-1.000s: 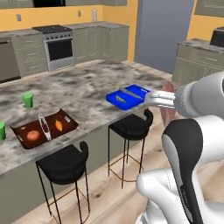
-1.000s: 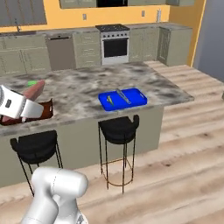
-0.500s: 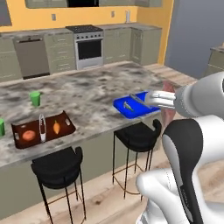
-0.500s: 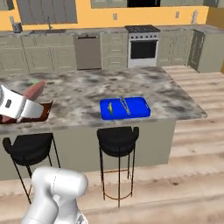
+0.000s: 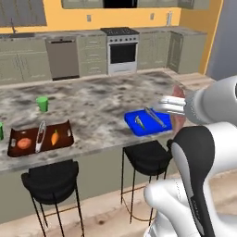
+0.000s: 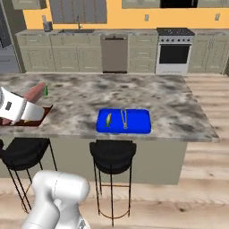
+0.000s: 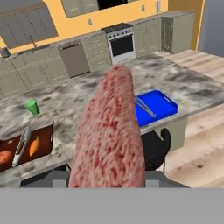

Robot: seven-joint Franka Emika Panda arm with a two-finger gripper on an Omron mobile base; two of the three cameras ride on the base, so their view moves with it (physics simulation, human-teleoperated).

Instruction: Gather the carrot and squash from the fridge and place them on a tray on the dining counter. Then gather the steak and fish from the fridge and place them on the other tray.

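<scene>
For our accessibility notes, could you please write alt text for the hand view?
A large slab of raw steak stands close up in the middle, held over a kitchen counter. Behind it to the right lies a blue tray; at left, a brown tray with a carrot and a green cup.

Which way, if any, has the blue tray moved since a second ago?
No. The blue tray still sits at the front edge of the counter above the same black stool; only the camera moved with the base.
</scene>
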